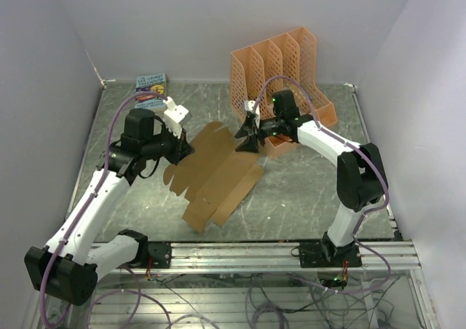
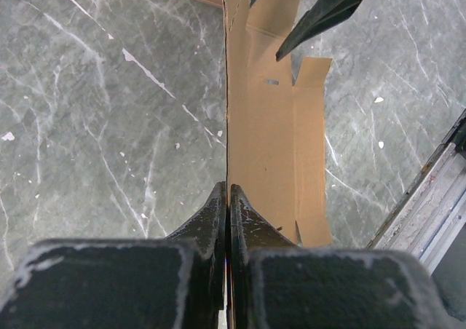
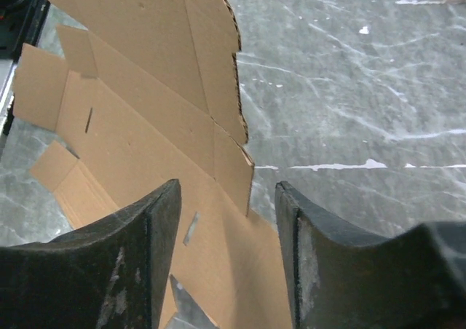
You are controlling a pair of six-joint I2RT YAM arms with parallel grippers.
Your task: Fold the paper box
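- The paper box (image 1: pixel 218 177) is partly raised off the table (image 1: pixel 313 191) (one panel held up).
- The left hand (image 1: pixel 188 148) is clamping tight on one flap's edge.
- The right hand (image 1: pixel 245 137) is hovering at its far end, jaws apart, holding nothing; most folding is waiting.

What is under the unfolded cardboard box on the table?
The paper box lies on the grey marbled table, which shows all around it. One panel is raised, pinched in the left end effector. Anything beneath the flat part is covered.
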